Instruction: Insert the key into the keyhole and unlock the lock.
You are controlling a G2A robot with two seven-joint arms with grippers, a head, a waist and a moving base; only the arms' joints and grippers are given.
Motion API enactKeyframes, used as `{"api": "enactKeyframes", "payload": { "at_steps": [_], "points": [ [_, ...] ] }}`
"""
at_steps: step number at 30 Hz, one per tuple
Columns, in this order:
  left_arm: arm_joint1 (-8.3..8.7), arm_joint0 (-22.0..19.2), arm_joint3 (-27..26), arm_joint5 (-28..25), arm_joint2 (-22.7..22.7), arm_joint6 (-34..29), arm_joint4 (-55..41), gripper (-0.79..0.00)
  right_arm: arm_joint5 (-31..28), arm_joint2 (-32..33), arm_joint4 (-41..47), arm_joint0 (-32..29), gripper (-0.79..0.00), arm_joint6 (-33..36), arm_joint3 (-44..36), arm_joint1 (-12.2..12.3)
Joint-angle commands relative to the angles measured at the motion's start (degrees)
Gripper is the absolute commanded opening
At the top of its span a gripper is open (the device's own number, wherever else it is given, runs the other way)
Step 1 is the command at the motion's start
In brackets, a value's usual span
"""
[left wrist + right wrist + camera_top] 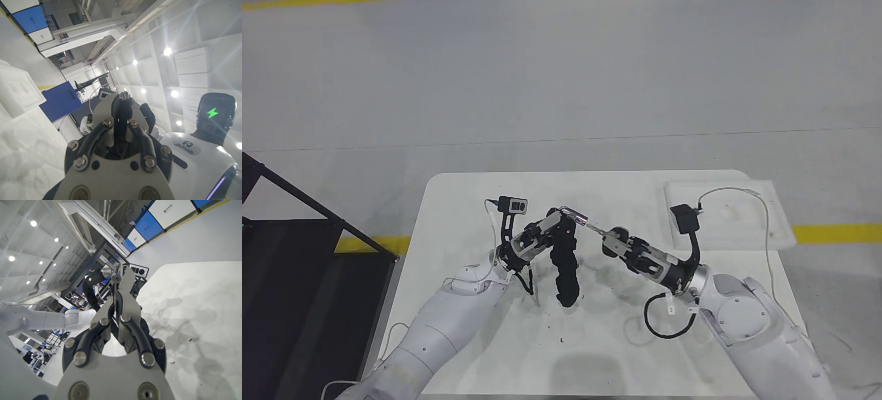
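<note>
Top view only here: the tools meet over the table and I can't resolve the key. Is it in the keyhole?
Observer: No. The right wrist view shows the keyhole open on the face of the lock. The key, held in the right tool, ends at the rim of that face, beside the slot.
Operator: Left side holding the lock firmly?
Observer: In the left wrist view the left tool is shut, with the lock's black cable pinched between its fingers.
</note>
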Motion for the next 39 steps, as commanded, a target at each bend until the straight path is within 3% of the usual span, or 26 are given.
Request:
{"api": "enactKeyframes", "payload": {
  "at_steps": [1, 39],
  "points": [
    [0.0, 0.0, 0.0, 0.0, 0.0, 0.0, 0.0, -0.785, 0.0, -0.1, 0.1, 0.1, -0.785, 0.1, 0.2, 0.0],
    [0.0, 0.0, 0.0, 0.0, 0.0, 0.0, 0.0, -0.785, -0.2, 0.4, -1.9, 0.5, -0.785, 0.2, -0.1, -0.5]
  ]
}}
